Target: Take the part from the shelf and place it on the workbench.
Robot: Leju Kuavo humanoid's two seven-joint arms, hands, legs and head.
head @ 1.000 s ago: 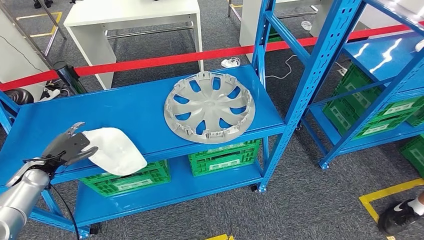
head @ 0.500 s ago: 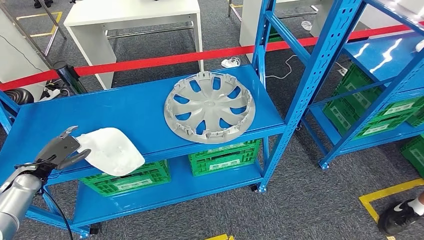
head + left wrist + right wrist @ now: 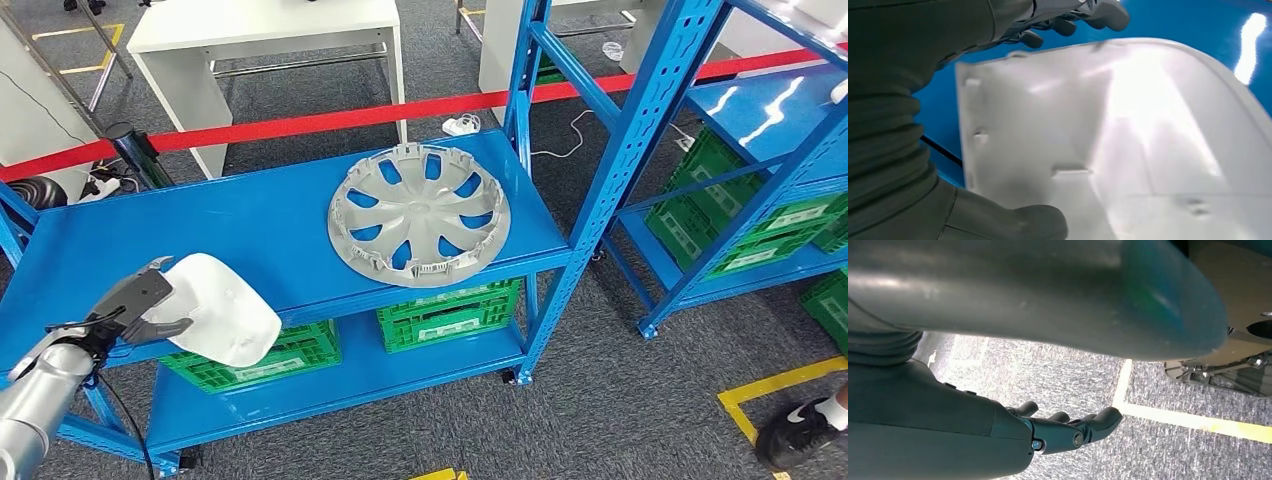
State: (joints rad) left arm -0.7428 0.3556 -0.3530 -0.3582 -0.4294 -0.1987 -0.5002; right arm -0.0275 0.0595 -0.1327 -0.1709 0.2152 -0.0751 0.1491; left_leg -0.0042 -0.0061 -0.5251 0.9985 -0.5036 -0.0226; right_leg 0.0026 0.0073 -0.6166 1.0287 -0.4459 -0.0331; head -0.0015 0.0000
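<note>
A blue steel shelf (image 3: 250, 215) spans most of the head view, with a second blue rack (image 3: 740, 110) to its right and a white bench (image 3: 262, 22) beyond a red barrier tape (image 3: 330, 120). Under the top deck, green crates (image 3: 450, 315) sit on the lower deck. A silver wheel cover (image 3: 418, 214) lies flat on the right part of the top deck, well apart from the part being handled. That part, a white plastic shell (image 3: 222, 308), is at the front left edge of the shelf, tilted up and jutting out past the edge, its hollow ribbed inner side showing in the left wrist view. The left hand (image 3: 140, 302) grips it at its left end: the fingers (image 3: 1108, 12) hook over one rim while the thumb (image 3: 1013, 225) presses on the inner face. The right hand (image 3: 1068, 432) hangs above grey carpet with a yellow floor line (image 3: 1198, 422), its fingers loosely apart and holding nothing. A dark shoe (image 3: 795, 432) of a person stands at the lower right.
</note>
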